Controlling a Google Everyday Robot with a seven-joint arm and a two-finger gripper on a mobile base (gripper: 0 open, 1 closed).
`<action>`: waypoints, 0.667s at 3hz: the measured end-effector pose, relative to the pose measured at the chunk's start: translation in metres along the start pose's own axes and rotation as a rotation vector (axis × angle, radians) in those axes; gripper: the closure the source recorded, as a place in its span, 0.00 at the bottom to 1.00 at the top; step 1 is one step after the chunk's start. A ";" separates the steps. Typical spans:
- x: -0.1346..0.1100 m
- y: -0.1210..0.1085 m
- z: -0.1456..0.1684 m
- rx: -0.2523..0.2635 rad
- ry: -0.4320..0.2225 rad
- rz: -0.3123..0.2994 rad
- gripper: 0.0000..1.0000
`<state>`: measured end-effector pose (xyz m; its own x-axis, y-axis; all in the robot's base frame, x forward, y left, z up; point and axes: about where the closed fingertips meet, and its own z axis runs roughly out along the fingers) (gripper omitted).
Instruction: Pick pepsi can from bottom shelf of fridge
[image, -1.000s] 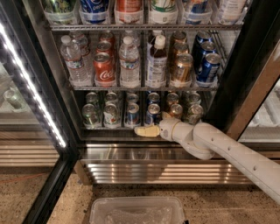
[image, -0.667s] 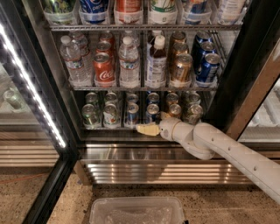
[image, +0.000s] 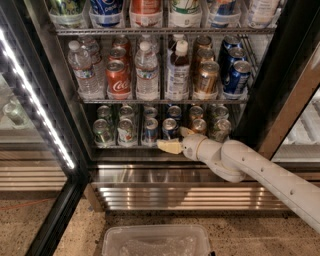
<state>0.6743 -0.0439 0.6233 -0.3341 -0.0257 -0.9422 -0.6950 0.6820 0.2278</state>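
Approach only: gripper (image: 176, 139) at the bottom shelf's (image: 116, 147) near edge, fingers spread, empty; pepsi can (image: 170, 128) not yet grasped.

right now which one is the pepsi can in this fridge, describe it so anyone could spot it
Find the black-framed fridge and drop to its bottom shelf of small cans. The pepsi can is the blue, silver-topped one fronting the fourth lane from the left, just above the gripper; green-silver cans stand further left, a copper-brown can on its right.
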 end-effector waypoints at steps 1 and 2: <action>0.002 -0.003 0.002 0.003 0.001 -0.010 0.14; 0.005 -0.005 0.007 0.005 0.004 -0.026 0.13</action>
<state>0.6810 -0.0420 0.6161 -0.3184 -0.0461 -0.9469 -0.7001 0.6849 0.2020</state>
